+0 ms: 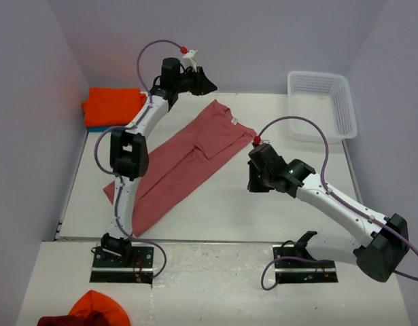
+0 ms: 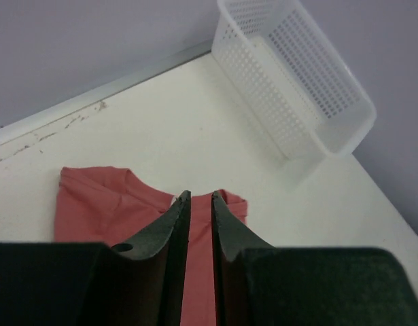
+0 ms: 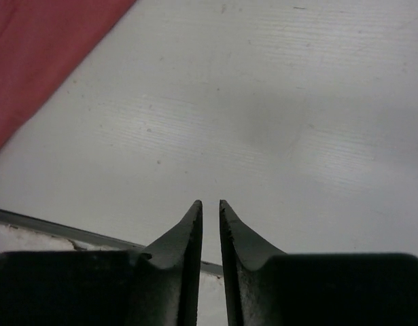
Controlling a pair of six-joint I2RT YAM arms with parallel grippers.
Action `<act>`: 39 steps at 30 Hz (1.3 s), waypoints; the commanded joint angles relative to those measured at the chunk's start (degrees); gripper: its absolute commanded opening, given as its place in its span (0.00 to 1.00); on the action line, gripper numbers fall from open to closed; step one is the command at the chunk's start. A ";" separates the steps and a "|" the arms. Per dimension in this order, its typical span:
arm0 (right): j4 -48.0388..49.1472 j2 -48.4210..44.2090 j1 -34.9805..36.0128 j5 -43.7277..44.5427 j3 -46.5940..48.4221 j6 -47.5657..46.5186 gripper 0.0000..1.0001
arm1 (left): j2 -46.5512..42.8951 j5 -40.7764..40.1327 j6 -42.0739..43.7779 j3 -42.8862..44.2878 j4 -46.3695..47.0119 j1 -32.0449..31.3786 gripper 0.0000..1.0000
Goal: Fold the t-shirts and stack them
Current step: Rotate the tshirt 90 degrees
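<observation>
Though hung above the collar end of the salmon-red tee (image 1: 188,159), grips nothing with the left pincer (image 1: 207,83): jaws narrow, only a thin slit between them, red cloth showing through it in the wrist view. Much the same at the right pincer (image 1: 253,185): narrow, bare, aimed down at pale surface (image 1: 222,210), with the cloth edge off toward 10 o'clock in its own view.

Lies flat and folded lengthwise, with the long axis running from 7 o'clock to 1 o'clock in the top view, hem toward the left base, collar at the far end. Judged nearer the collar: left arm. Judged nearer the 3 o'clock sleeve: right arm, just beside it.

Already folded at 10 o'clock: orange tee (image 1: 113,105) over a teal-blue one (image 1: 93,128). Well apart at 1 o'clock: white basket (image 1: 321,102).

No legible writing on the small white tag (image 1: 232,121) by the collar; no brands anywhere else.
</observation>
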 commanded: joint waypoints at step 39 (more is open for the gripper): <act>12.93 70.90 12.40 -44.97 52.73 -10.89 0.00 | -59.18 -58.05 3.55 -48.78 -40.83 1.66 0.00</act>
